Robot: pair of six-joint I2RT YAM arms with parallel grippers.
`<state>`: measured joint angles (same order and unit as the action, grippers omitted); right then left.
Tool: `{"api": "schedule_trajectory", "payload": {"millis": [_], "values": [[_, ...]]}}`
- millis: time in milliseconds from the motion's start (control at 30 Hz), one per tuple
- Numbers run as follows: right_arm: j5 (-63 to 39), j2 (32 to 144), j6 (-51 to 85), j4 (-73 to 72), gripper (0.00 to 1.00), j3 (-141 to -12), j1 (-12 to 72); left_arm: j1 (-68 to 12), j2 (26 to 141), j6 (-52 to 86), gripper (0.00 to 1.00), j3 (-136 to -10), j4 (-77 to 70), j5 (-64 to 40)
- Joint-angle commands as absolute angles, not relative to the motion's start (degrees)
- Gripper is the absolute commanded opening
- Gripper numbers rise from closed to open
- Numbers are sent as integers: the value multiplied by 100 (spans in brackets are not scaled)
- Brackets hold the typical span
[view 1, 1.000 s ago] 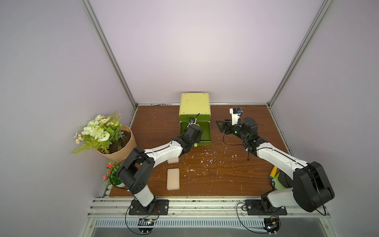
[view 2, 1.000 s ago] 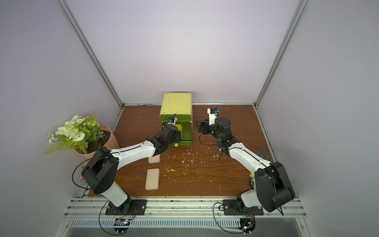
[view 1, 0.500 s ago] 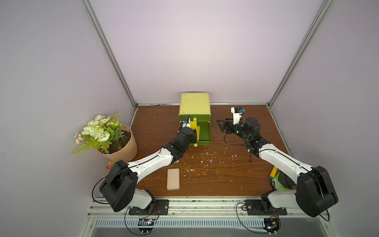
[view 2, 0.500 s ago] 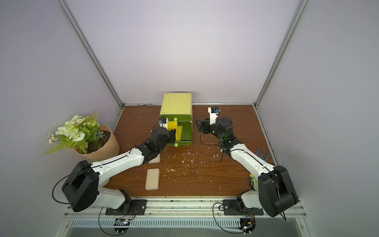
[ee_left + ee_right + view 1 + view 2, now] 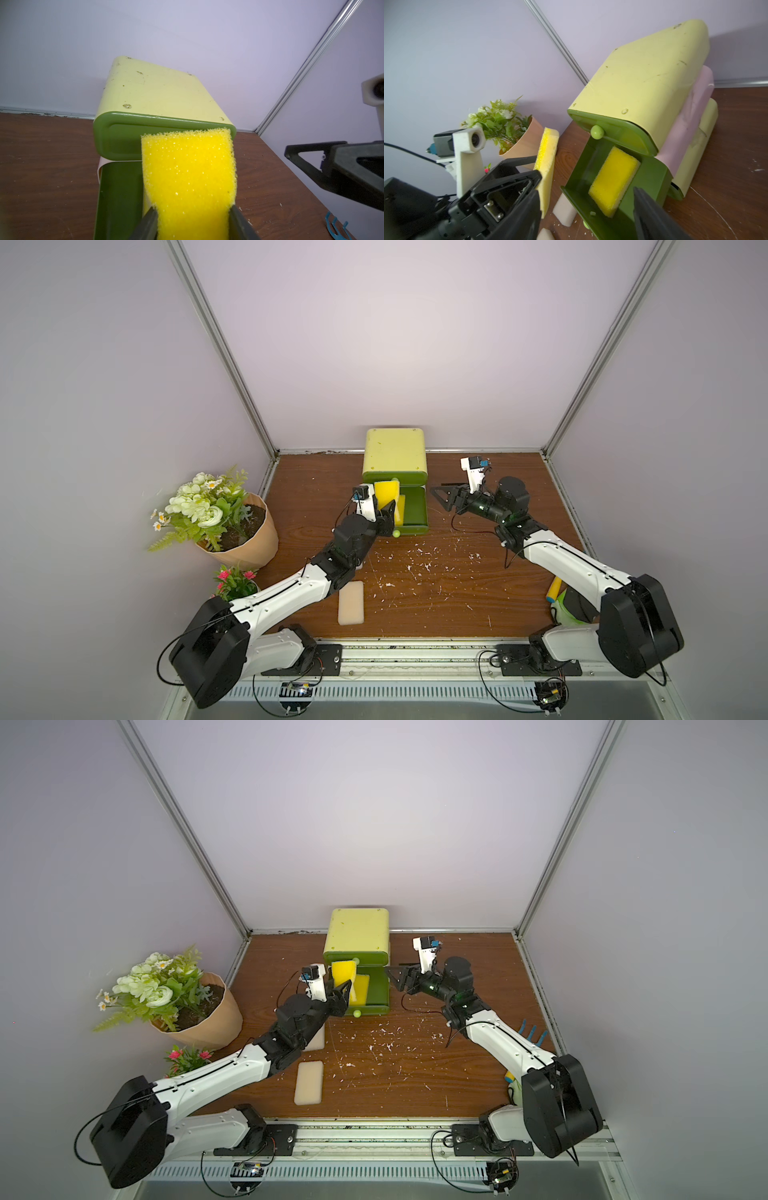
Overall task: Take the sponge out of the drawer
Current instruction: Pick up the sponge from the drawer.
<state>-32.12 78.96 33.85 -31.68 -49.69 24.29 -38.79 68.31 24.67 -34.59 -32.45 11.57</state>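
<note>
A yellow-green cabinet (image 5: 395,456) stands at the back wall with its dark green lower drawer (image 5: 417,510) pulled open. My left gripper (image 5: 192,218) is shut on a yellow sponge (image 5: 189,170), held upright above the drawer's left side in both top views (image 5: 385,493) (image 5: 343,973). The right wrist view shows this sponge (image 5: 547,153) clear of the drawer. A second yellow sponge (image 5: 612,180) lies flat inside the drawer (image 5: 648,187). My right gripper (image 5: 442,497) hovers open just right of the drawer, nothing between its fingers.
A paper pot of white flowers (image 5: 232,526) and a small pink plant (image 5: 235,580) stand at the left. One white foam block (image 5: 351,608) lies near the front, another (image 5: 316,1040) under my left arm. White crumbs dot the wooden floor. Tools (image 5: 557,597) lie at the right edge.
My left gripper has come up and back out of the drawer with the sponge in it. The right arm has stayed nearly where it was.
</note>
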Motion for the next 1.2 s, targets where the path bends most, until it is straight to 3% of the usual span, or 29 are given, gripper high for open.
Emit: {"api": "schedule_trajectory", "payload": {"millis": [0,300,667,767,967,1167], "values": [[-3836,8039,4085,-3962,71,-5222,2494,-3814,6891,2240,52,-3471,-3806,645],[-3975,8435,4236,-3981,65,-5556,2964,-3832,7115,2207,52,-3480,-4179,144],[-3772,8612,4298,-4065,51,-5635,3192,-4084,7326,1761,54,-3645,-4107,41],[-3698,8652,4263,-3999,45,-5653,3198,-4160,7365,1637,56,-3705,-4031,159],[-3661,8662,4240,-4025,22,-5643,3191,-4210,7417,1573,59,-3758,-3933,250],[-3582,8597,4124,-4026,4,-5593,3189,-4207,7392,1643,72,-3731,-4000,315]]}}
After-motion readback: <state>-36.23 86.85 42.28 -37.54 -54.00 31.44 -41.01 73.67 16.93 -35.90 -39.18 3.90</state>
